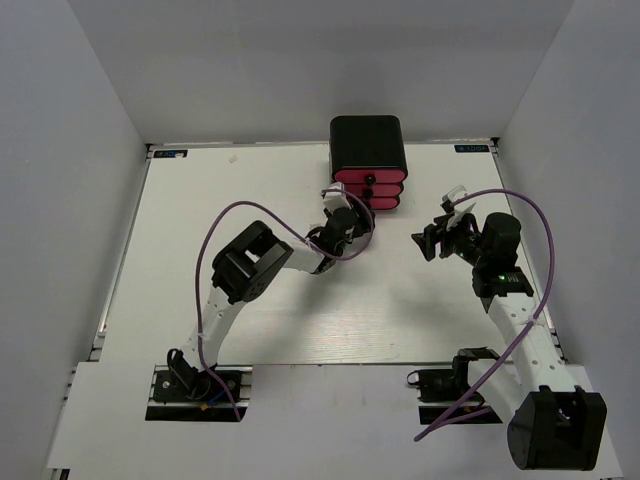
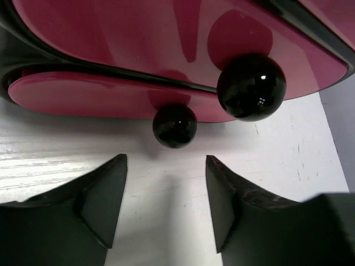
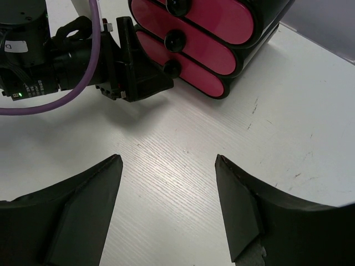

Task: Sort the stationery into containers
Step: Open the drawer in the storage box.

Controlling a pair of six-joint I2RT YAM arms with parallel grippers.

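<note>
Step in hand: opening drawer. Fingers of left end effector (image 2: 166, 166) apart, just short of bottom drawer knob (image 2: 174, 125), not touching. Jaws of right end effector (image 3: 168, 166) apart, empty, over surface (image 3: 183, 138). No stationery in view, perhaps hidden. Next: advance, clamp knob, pull straight out.

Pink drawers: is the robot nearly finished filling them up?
Likely done: no pens or markers show on the table, and the three pink drawers look shut, contents hidden. In hand: the left gripper, open, faces the bottom knob without touching. The right gripper is open and empty. Left: perhaps only that bottom drawer; I can't be sure.
</note>
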